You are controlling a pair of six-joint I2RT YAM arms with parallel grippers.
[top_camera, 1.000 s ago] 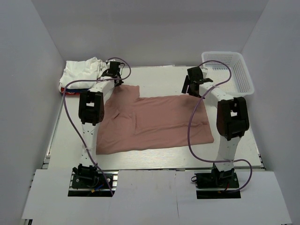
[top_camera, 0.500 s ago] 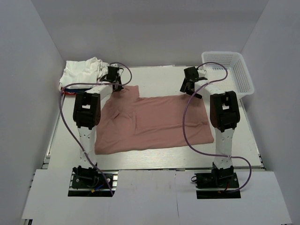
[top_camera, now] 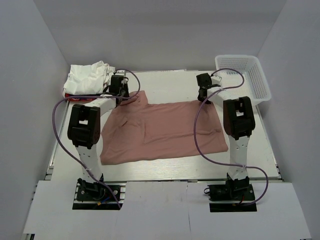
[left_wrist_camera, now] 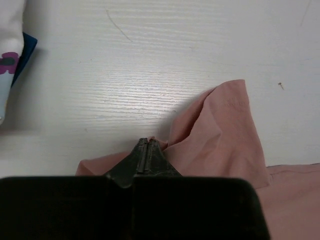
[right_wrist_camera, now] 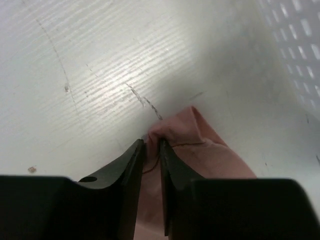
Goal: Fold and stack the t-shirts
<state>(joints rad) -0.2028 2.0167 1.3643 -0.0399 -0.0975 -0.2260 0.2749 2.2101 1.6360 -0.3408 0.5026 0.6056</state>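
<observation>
A large dusty-pink t-shirt point(top_camera: 165, 130) lies spread flat on the white table, print not showing. My left gripper point(top_camera: 121, 95) sits at its far left corner. In the left wrist view that gripper point(left_wrist_camera: 148, 142) is shut, with pink cloth point(left_wrist_camera: 225, 130) bunched at its tips. My right gripper point(top_camera: 204, 98) is at the far right corner. In the right wrist view its jaws point(right_wrist_camera: 152, 145) pinch a fold of the pink cloth point(right_wrist_camera: 200, 150) in a narrow gap. A pile of white t-shirts point(top_camera: 87, 77) lies at the far left, with a red edge point(top_camera: 66, 93) beneath it.
A white lattice basket point(top_camera: 250, 75) stands at the far right corner, close to my right gripper; its wall point(right_wrist_camera: 295, 35) shows in the right wrist view. White cloth with a blue patch point(left_wrist_camera: 10, 60) lies left of my left gripper. White walls enclose the table.
My right gripper came down onto the shirt's far right corner and closed from wide open onto the cloth. The left gripper, shut throughout, shifted toward the near side while its elbow swung left.
</observation>
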